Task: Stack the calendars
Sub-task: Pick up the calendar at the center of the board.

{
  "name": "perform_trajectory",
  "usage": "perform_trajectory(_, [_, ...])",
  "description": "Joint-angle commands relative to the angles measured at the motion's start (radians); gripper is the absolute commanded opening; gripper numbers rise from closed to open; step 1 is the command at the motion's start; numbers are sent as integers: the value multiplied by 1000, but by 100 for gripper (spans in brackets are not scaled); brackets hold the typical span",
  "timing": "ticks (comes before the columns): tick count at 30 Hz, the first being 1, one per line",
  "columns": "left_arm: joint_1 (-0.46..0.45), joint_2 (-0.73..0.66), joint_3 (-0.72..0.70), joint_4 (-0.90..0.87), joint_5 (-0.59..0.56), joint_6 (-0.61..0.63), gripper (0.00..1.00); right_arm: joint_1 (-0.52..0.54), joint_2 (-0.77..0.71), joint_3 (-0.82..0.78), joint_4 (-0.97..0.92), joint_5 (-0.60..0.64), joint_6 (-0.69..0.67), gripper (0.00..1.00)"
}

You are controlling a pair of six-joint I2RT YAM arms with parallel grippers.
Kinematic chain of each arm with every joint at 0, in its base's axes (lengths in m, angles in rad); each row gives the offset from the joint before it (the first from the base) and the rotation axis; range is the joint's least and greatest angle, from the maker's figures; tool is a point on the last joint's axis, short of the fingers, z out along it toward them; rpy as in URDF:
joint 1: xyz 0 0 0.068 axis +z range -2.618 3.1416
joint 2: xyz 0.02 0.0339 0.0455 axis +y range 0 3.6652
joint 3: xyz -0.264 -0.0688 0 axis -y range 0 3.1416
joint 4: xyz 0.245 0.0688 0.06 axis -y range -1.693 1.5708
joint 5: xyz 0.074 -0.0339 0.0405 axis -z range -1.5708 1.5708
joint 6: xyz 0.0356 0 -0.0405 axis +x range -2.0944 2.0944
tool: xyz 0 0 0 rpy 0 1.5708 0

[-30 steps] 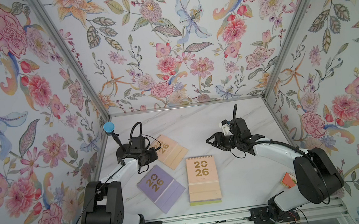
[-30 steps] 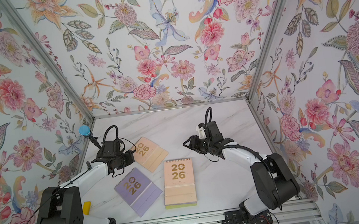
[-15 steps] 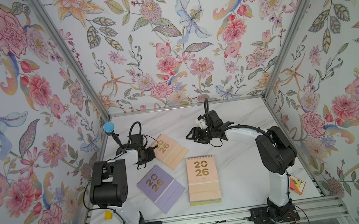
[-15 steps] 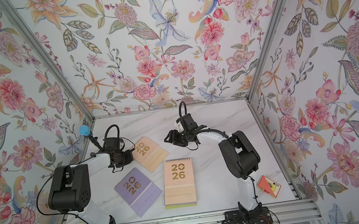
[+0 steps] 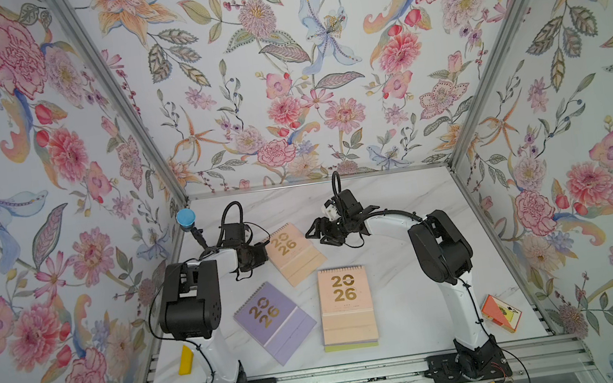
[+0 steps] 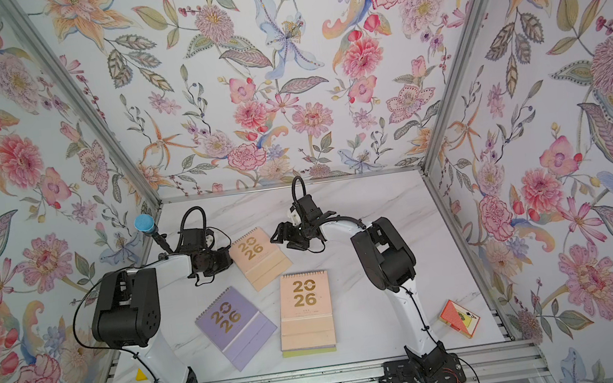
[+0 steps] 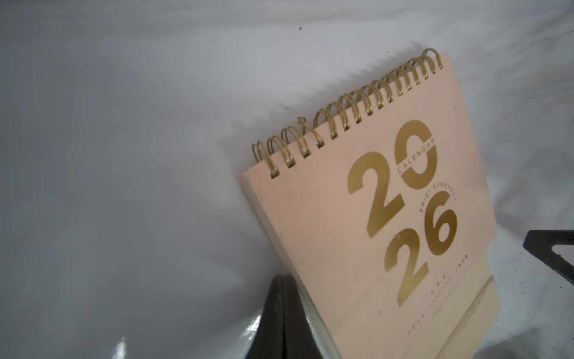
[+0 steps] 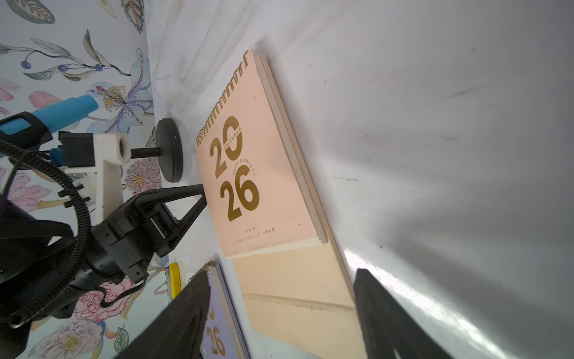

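near stack: near peach calendar lies squarely on the yellow-green calendar; lilac calendar is just beside them on the tabletop.
far item: far peach calendar lies flat and askew.
left fingers: closed, tip against its side edge.
right fingers: spread wide, empty, near its other side.
advice: brace with the left, close the right on the edge, lift level.
print: gold "2026", "calendar", "enjoy everyday".
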Motion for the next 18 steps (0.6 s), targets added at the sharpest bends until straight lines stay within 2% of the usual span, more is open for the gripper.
perform_trajectory(1, [-7,65,17,-26,28,-7,0,3,25,29,-24,7,22,76])
perform_trajectory(10, [-29,122,55,5,74,-42,0,9,84,69,-29,-6,41,78])
perform_trajectory(18, [-48,158,67,40,107,-74,0,37,143,145,-22,-92,40,77])
